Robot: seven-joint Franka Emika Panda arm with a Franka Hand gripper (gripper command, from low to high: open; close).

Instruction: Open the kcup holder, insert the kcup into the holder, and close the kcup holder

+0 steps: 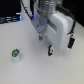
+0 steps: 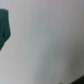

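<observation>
The kcup point(image 1: 15, 53) is a tiny white pod with a green round top. It stands upright on the white table toward the exterior view's left. My gripper point(image 1: 45, 44) hangs tilted above the table's middle, to the right of the pod and well apart from it. Its two dark fingertips point(image 1: 50, 50) are spread, with nothing between them. The kcup holder is out of view. The wrist view is blurred: it shows pale table and a dark green shape point(image 2: 5, 27) at one edge that I cannot identify.
Dark, bluish objects point(image 1: 9, 20) line the back edge at the exterior view's left. The white table point(image 1: 30, 70) stretches around the pod. A black part with a red spot point(image 1: 71, 41) sits beside the white hand body.
</observation>
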